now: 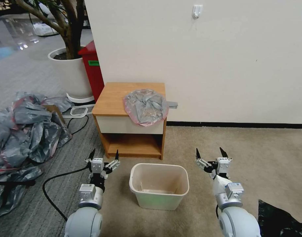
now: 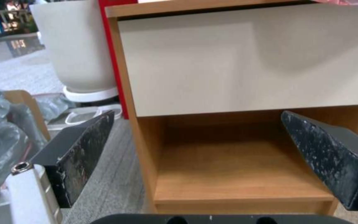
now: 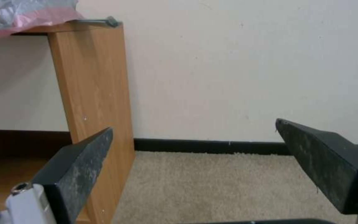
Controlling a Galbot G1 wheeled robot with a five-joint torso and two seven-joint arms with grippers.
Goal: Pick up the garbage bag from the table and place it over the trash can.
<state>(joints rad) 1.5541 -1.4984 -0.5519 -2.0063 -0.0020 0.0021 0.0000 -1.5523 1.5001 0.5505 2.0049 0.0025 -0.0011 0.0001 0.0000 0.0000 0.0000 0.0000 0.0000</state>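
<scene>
I have the garbage bag (image 1: 145, 106) lying crumpled on the tabletop (image 1: 116, 97), bunched at the front right corner with its pink rim spilling a little over the front edge and the right edge. Nothing has hold of it, so I judge I am at the very start: the pick-up is not yet begun. The trash can (image 1: 159, 185) stands empty and unlined on the carpet just in front of the nightstand, between my two arms.

My left pincer (image 1: 104, 157) hangs low beside the can, fingers spread wide and holding nothing; its wrist camera looks at the drawer front and lower shelf. My right pincer (image 1: 210, 155) sits low on the other side of the can, likewise wide open and empty, facing the wall past the nightstand's right side.

Next, I reckon, one pincer must rise well above its present height and reach forward to the tabletop corner, then pinch the loose plastic near its rim; the film looks thin and slippery, so a firm bite on a fold seems wise.
</scene>
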